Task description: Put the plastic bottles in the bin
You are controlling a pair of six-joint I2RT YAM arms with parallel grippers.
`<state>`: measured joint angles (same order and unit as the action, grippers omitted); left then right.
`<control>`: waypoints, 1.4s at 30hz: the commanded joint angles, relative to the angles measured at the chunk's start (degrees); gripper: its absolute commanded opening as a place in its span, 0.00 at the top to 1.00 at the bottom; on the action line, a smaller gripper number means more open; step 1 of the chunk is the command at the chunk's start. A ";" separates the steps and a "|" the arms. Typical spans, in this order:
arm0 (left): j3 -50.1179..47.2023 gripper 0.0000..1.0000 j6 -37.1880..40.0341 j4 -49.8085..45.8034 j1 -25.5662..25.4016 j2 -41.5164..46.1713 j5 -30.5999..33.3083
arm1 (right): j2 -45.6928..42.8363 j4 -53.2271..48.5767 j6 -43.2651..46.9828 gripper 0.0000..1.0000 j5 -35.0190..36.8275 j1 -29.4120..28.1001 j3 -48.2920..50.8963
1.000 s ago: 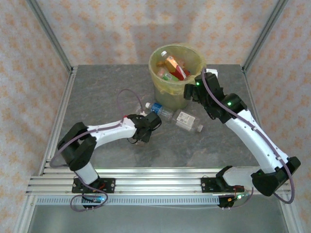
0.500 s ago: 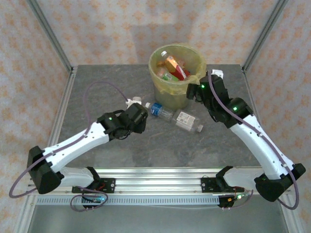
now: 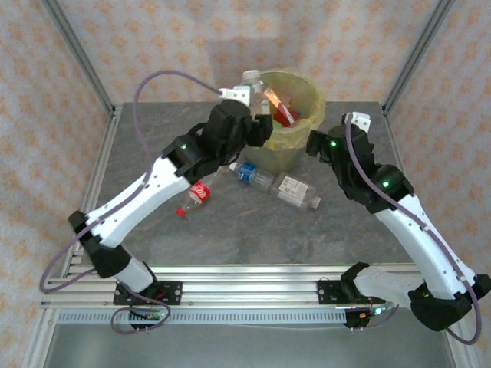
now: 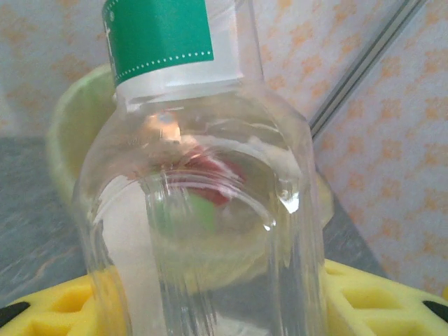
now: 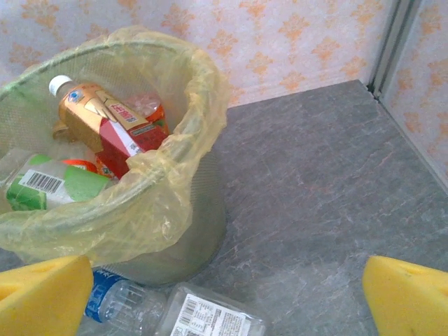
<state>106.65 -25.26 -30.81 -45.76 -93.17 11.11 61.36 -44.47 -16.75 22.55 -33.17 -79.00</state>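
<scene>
Soft, even light is falling on the table (image 3: 253,230), throwing faint shadows. The green-labelled bottle (image 4: 210,210) is blurring against the lens, glinting.

You're looking at a clear bottle (image 4: 210,224) of glossy, ribbed plastic; its green label (image 4: 161,35) is smooth film. The pads (image 5: 406,294) in the lower corners of the right wrist view look like matt yellow foam. The bin (image 5: 203,231) has a fine mesh wall under a crinkled, translucent bag (image 5: 140,210). The tabletop (image 5: 322,168) is matt grey, veined like stone, and the rails (image 3: 230,280) are ridged bare metal.
</scene>
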 commanded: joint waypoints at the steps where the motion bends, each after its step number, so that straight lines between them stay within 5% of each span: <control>1: 9.41 0.55 -0.97 0.97 0.42 -6.77 0.59 | -2.27 0.18 -1.05 0.01 3.82 0.21 0.76; 13: 40.95 0.51 -18.05 -6.20 5.15 -33.65 -0.97 | -3.62 -0.72 -1.20 0.01 3.82 0.21 1.04; 18: 42.09 0.48 -23.23 -4.00 5.58 -36.92 0.93 | -3.51 -0.27 -1.08 0.01 3.07 0.21 1.40; 27: 48.81 0.21 -28.33 -1.13 6.07 -43.33 -4.11 | -2.23 0.44 -1.06 0.01 1.28 0.21 2.02; 42: 49.33 0.19 -24.14 -2.49 7.26 -40.80 -5.75 | 0.34 -0.04 -0.97 0.01 0.57 0.21 1.16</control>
<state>154.10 -51.88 -32.73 -39.24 -137.12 5.72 61.30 -44.49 -17.17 22.90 -33.17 -77.65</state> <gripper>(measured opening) 0.809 0.991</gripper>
